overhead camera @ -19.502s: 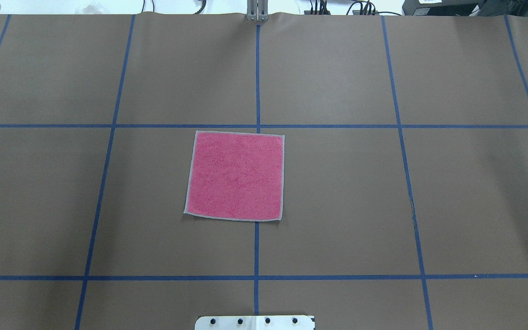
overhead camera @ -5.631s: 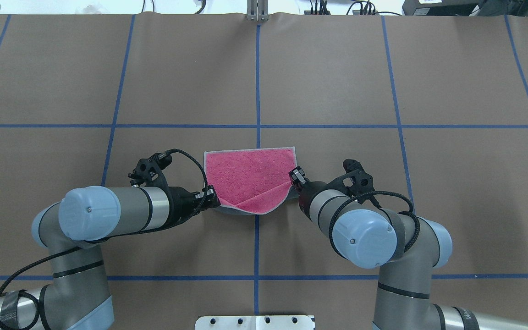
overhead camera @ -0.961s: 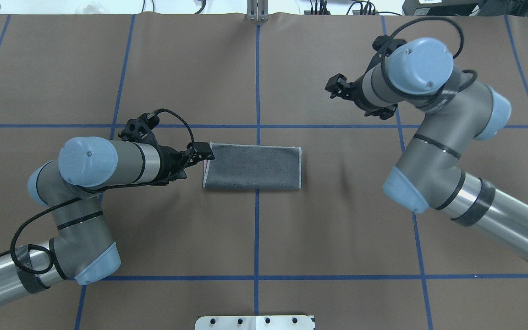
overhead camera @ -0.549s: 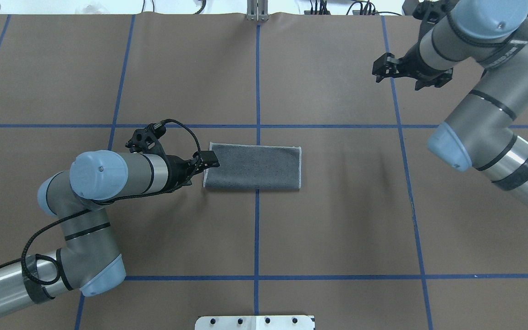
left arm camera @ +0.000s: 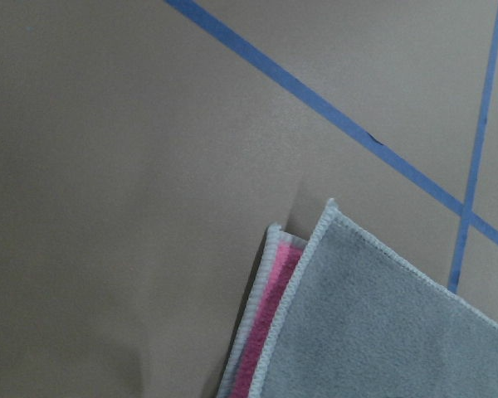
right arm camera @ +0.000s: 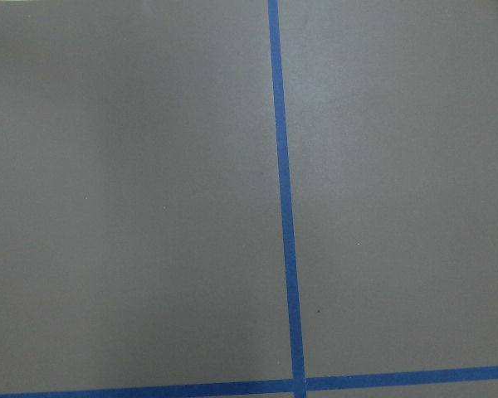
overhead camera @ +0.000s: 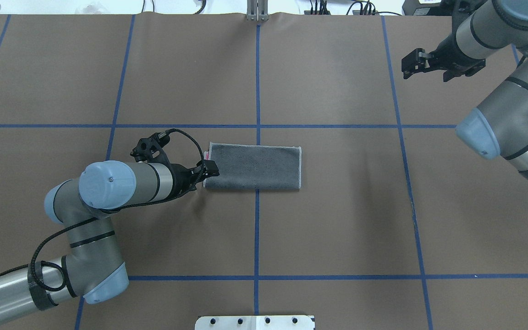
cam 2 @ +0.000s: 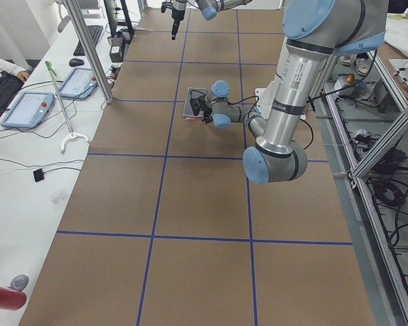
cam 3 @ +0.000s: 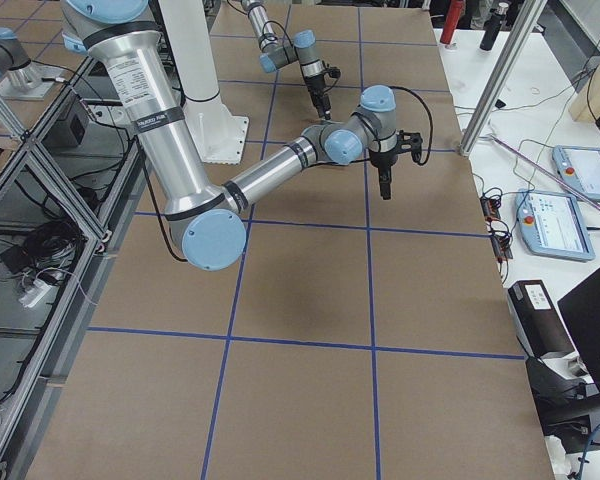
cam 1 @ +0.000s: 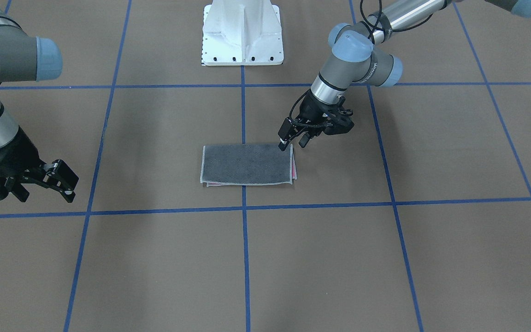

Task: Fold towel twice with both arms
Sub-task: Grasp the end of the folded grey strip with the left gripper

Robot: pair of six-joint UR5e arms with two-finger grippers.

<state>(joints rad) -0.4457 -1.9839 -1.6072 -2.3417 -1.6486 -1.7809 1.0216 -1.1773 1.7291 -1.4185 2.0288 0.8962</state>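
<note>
Hanging with its fingers spread and gripping nothing, the left claw (overhead camera: 211, 168) has crept along the towel's short left edge toward the corner nearer the robot over the last second. The right claw (overhead camera: 411, 64), also spread and empty, has swung further off to the far right of the surface (overhead camera: 337, 220). The towel (overhead camera: 255, 167) lies flat as a grey-side-up rectangle straddling the centre line, with a sliver of pink peeping out at the left end. To my eye the first fold is done and the left side is lining up for the second, though the right arm would have to come back to share it. Brown covering gridded with blue tape (overhead camera: 258, 82) runs under everything. The white pedestal (cam 1: 242, 32) stands behind, and tablets (cam 2: 28, 109) sit on the side bench.
</note>
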